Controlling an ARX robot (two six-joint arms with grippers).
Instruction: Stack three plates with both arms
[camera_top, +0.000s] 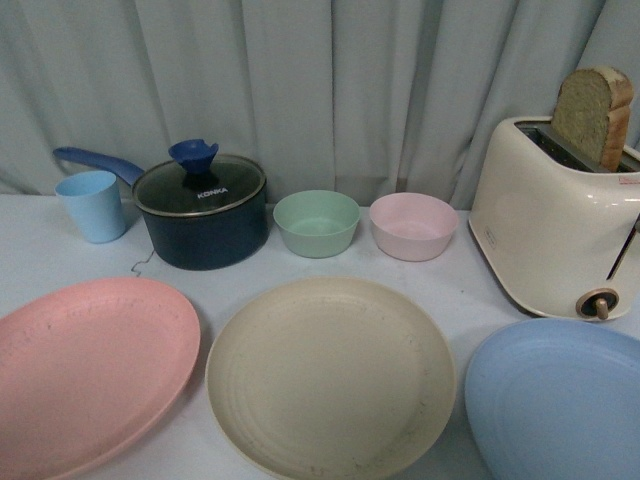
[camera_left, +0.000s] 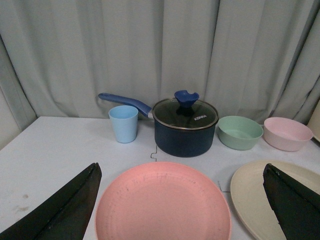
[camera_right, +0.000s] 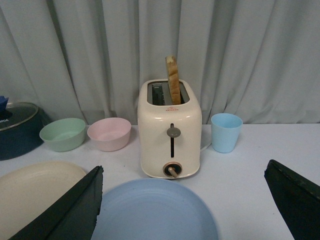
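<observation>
Three plates lie side by side along the table's front: a pink plate (camera_top: 90, 370) on the left, a cream-beige plate (camera_top: 330, 375) in the middle, a light blue plate (camera_top: 560, 400) on the right. Neither arm shows in the front view. My left gripper (camera_left: 182, 200) hangs open above the pink plate (camera_left: 162, 205), with the cream-beige plate (camera_left: 252, 195) under one finger. My right gripper (camera_right: 185, 200) is open over the light blue plate (camera_right: 155, 212), and the cream-beige plate (camera_right: 35, 192) lies to one side. Nothing is between either pair of fingers.
Behind the plates stand a light blue cup (camera_top: 92, 205), a dark blue lidded saucepan (camera_top: 200, 210), a green bowl (camera_top: 316, 222) and a pink bowl (camera_top: 413, 225). A cream toaster (camera_top: 555, 230) holding bread is at the right, with another blue cup (camera_right: 226, 132) beside it.
</observation>
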